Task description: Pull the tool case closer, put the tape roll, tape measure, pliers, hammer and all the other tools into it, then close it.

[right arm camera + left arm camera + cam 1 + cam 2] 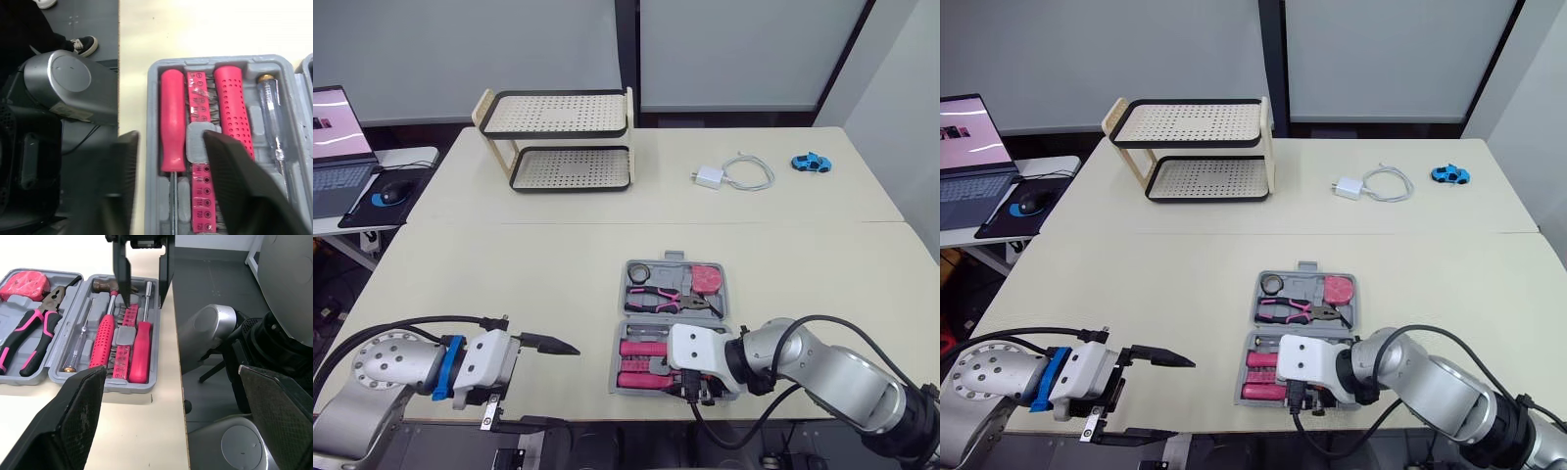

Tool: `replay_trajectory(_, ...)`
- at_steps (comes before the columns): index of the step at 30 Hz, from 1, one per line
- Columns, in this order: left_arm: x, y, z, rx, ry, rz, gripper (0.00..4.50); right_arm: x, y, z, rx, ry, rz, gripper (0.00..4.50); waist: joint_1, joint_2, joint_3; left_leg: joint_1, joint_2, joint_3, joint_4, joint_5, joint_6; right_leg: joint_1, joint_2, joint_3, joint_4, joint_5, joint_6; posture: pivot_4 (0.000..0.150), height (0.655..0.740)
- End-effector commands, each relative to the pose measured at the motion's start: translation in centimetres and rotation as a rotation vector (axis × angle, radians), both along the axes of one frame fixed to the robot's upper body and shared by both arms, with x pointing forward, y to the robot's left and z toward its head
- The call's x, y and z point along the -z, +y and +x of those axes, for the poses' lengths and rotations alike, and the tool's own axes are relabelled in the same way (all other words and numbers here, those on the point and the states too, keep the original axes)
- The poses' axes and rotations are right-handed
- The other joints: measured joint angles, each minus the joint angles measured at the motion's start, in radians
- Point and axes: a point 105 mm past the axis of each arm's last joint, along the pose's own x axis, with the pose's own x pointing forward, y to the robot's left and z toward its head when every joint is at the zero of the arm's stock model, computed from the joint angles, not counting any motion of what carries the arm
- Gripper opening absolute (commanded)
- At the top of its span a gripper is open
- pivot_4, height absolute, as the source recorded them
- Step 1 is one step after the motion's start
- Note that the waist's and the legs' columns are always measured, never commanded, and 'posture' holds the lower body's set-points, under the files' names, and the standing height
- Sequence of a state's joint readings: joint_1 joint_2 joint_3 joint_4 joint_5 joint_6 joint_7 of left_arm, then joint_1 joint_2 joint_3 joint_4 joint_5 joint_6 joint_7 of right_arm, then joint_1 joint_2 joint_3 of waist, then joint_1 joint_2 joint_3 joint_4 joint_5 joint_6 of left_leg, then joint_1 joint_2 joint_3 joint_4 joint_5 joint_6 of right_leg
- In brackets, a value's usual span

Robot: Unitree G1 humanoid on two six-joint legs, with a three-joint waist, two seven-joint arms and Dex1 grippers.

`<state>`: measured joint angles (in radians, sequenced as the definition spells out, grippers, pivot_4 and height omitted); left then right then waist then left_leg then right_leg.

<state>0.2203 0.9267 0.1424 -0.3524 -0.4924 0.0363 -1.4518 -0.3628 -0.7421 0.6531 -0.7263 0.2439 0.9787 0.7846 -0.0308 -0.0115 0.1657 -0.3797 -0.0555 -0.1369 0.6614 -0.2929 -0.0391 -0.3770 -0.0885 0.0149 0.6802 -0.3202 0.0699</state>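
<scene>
The grey tool case [674, 257] lies open near the table's front edge. Its far half holds the tape roll [638, 271], the red tape measure [707, 278] and the pink-handled pliers [661, 299]. In the near half lie the hammer [101, 340], a strip of bits [124, 347], a pink screwdriver [141, 350] and a clear tester [80, 345]. My right gripper [171, 139] hangs open over the near half, its fingers either side of the pink screwdriver handle. To the case's left, my left gripper [548, 384] stands open and empty at the front edge.
A two-tier perforated rack [558, 142] stands at the back left. A white charger with its cable [710, 177] and a blue toy car [811, 163] lie at the back right. A laptop [337, 147] and mouse [394, 191] sit on a side desk.
</scene>
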Motion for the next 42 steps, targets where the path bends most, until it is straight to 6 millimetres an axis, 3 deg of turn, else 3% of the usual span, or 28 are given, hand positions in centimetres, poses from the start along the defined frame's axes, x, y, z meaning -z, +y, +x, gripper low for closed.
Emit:
replay_trajectory(1, -0.6, -0.4, -0.1, 0.023, -0.02, -0.005, 4.5, 0.4, 0.0, 0.2, -0.007, -0.029, 0.001, 0.62, 0.0, 0.0, 0.0, 0.0, 0.0, 0.0, 0.0, 0.0, 0.0, 0.0, 0.0, 0.0, 0.0, 0.0, 0.0, 0.15, 0.7318)
replay_trajectory(3, -0.6, -0.4, -0.1, 0.021, -0.019, -0.005, 4.5, 0.8, 0.0, 0.4, -0.003, -0.031, -0.005, 0.03, 0.0, 0.0, 0.0, 0.0, 0.0, 0.0, 0.0, 0.0, 0.0, 0.0, 0.0, 0.0, 0.0, 0.0, 0.0, 0.15, 0.7318)
replay_trajectory(17, -0.6, -0.3, 0.1, 0.007, -0.018, -0.001, 4.5, 3.7, -0.7, 0.1, -0.005, -0.013, -0.075, 0.03, 0.0, 0.0, 0.0, 0.0, 0.0, 0.0, 0.0, 0.0, 0.0, 0.0, 0.0, 0.0, 0.0, 0.0, 0.0, 0.15, 0.7318)
replay_trajectory(20, -0.6, -0.3, 0.1, 0.003, -0.017, -0.002, 4.5, 3.0, -0.2, 0.1, 0.002, -0.025, -0.032, 0.03, 0.0, 0.0, 0.0, 0.0, 0.0, 0.0, 0.0, 0.0, 0.0, 0.001, 0.0, 0.0, 0.0, 0.0, 0.0, 0.15, 0.7318)
replay_trajectory(26, -0.6, 0.0, 1.2, -0.086, -0.005, -0.012, 4.5, -1.2, 0.5, -0.3, -0.023, -0.061, 0.118, 0.03, 0.001, 0.0, 0.0, 0.0, 0.0, 0.0, 0.0, 0.0, 0.0, 0.0, 0.0, 0.0, 0.0, 0.0, 0.0, 0.15, 0.7318)
replay_trajectory(30, -0.1, 1.4, 3.4, -0.276, 0.006, 0.055, 4.5, -4.5, -2.5, 0.5, 0.076, -0.155, 0.182, 0.03, 0.007, 0.0, 0.0, 0.0, 0.0, -0.001, 0.0, 0.0, 0.0, 0.001, 0.0, 0.0, 0.0, 0.0, 0.0, 0.15, 0.7318)
replay_trajectory(36, 0.9, 2.3, 6.1, -0.425, -0.014, 0.041, 4.5, -5.2, -8.8, 2.2, 0.289, -0.28, 0.133, 0.03, 0.007, -0.001, 0.0, 0.001, -0.001, -0.001, 0.0, 0.0, 0.0, 0.003, 0.0, -0.001, 0.0, 0.0, 0.0, 0.15, 0.7318)
replay_trajectory(39, 1.7, 2.3, 7.6, -0.482, 0.016, 0.012, 3.97, -3.6, -11.8, 2.5, 0.389, -0.235, 0.09, 0.0, 0.006, -0.002, 0.0, 0.002, -0.001, 0.0, 0.001, 0.0, 0.0, 0.004, 0.0, 0.0, 0.0, 0.0, 0.0, 0.15, 0.7318)
replay_trajectory(42, 2.8, 1.9, 8.6, -0.474, 0.015, 0.032, 3.05, -2.1, -13.5, 3.2, 0.432, -0.241, 0.034, 0.0, 0.003, -0.002, -0.001, 0.002, -0.002, 0.0, 0.001, 0.0, 0.0, 0.004, 0.0, 0.0, 0.001, 0.0, 0.0, 0.15, 0.7318)
